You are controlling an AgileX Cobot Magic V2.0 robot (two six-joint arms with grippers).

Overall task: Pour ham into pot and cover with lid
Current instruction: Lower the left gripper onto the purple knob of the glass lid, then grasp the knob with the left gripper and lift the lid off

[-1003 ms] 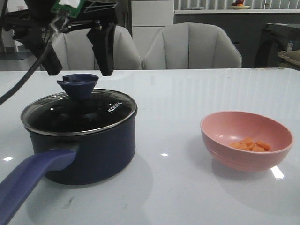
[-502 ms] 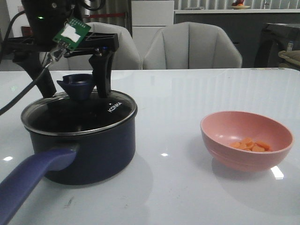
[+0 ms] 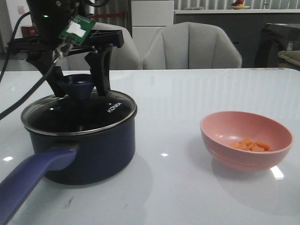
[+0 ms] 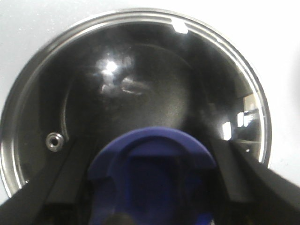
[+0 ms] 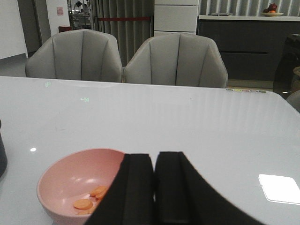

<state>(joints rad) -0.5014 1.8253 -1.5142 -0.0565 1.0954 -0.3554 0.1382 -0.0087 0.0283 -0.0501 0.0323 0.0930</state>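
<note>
Counter (image 3: 187, 98) is white and glossy, with the navy pot (image 3: 89, 150) on its left side, glass lid (image 3: 70, 115) sitting on top. Left claw (image 3: 77, 84) is closed on the lid's knob (image 3: 77, 86). Pink bowl (image 3: 246, 140) over on the right holds the ham (image 3: 251, 144). Right claw (image 5: 154, 187) is pinched closed on nothing.

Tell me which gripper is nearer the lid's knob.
Left. The left gripper grips the lid's knob. The right gripper is shut, off by the pink bowl.
</note>
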